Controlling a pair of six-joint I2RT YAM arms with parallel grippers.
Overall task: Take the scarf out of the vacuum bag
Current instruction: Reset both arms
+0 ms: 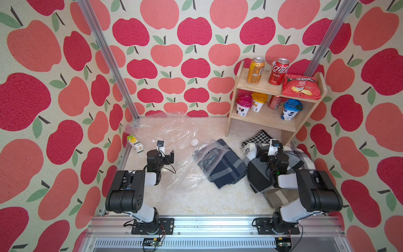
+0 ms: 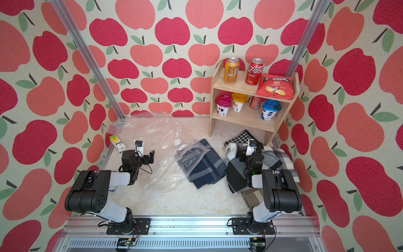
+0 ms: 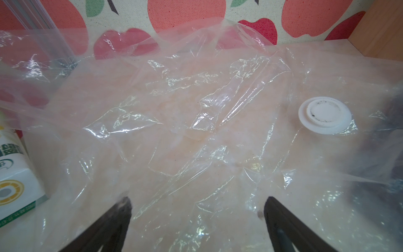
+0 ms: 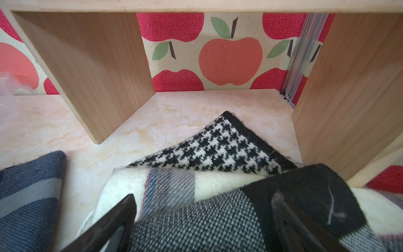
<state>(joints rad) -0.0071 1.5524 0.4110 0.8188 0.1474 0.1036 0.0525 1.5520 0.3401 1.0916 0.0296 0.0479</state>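
Along the bottom of the frame in both top views, a stretch of marbled cream tabletop (image 1: 196, 200) lies open between the two black-and-white arms. Left of centre, the left gripper (image 3: 197, 203) hovers over the crinkly transparent vacuum bag (image 1: 174, 131), jaws spread wide and holding nothing. At centre, the folded navy-and-grey plaid scarf (image 1: 224, 168) lies half out. Its upper left part sits under the bag's zip-edged mouth, and its lower right edge is bare on the table. At right, the right gripper (image 4: 204, 196), jaws equally wide, straddles a soft heap of grey, black and cream woven scarves (image 1: 255, 174) crowding the table's right edge. Farther back, the bag's round white valve cap (image 1: 194, 142) faces up. A white-and-green carton (image 1: 135, 143) lies at the left edge, and a pale wooden shelf (image 1: 266, 122) of cans and cups fills the upper right corner.
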